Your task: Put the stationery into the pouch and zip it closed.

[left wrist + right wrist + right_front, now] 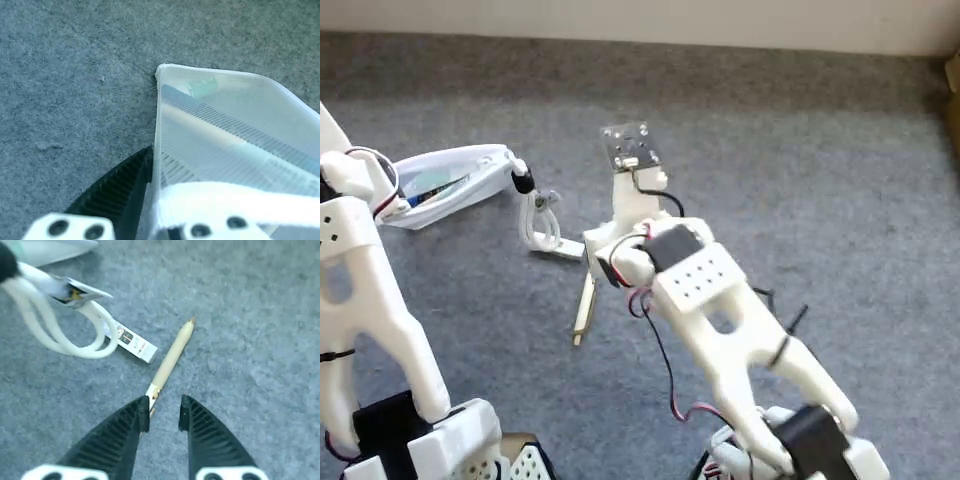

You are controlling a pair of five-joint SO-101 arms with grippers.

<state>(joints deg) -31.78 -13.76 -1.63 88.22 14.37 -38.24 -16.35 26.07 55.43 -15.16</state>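
Wooden pencil (171, 356) lies just ahead of the spread right tool (164, 412); left tool (159, 182) clamps the pouch (225, 130).

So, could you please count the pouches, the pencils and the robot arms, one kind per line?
Pouch: 1
Pencil: 1
Robot arms: 2
Total: 4

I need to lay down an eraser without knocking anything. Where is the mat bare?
Bare: the wide grey mat between the right arm and the far wall. Crowded: the patch where the pouch, a white strap loop, the pencil and the right gripper come together.
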